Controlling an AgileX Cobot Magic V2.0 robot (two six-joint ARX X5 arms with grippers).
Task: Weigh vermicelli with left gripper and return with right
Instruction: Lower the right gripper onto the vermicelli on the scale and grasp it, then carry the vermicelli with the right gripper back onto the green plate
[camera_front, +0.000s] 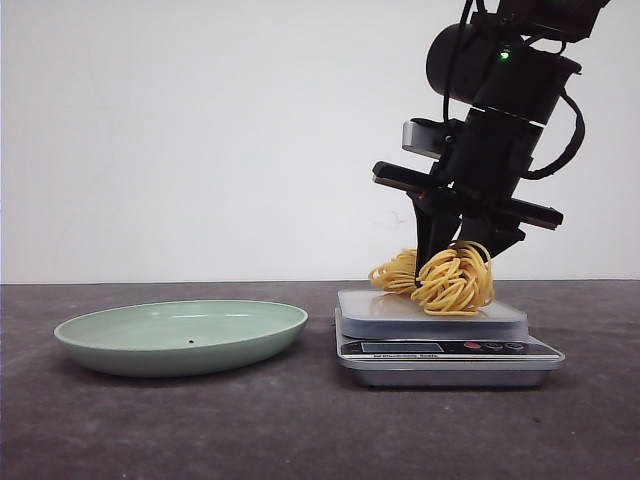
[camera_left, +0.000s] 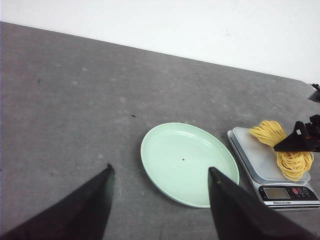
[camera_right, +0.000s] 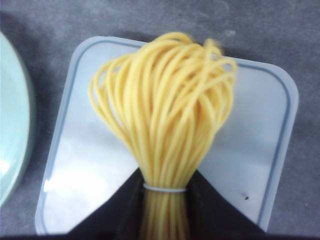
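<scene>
The right pincer (camera_front: 447, 268) is clamped on the vermicelli (camera_front: 452, 277) at its tied waist, fingers pressed against both sides. The bundle lies on the scale (camera_front: 440, 345) platform near the tabletop's (camera_front: 300, 430) right edge, its long axis running front to back, looped end fanning toward the far edge. The end past the tie is cut off in the right wrist view. The left pincer (camera_left: 160, 200) hangs spread apart and empty above the table, back from the green plate (camera_left: 187, 162). The scale's display is unreadable.

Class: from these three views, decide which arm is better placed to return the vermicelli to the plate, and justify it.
Right. The right gripper already pinches the vermicelli on the scale; the left gripper is open and empty, away above the table near the plate.
</scene>
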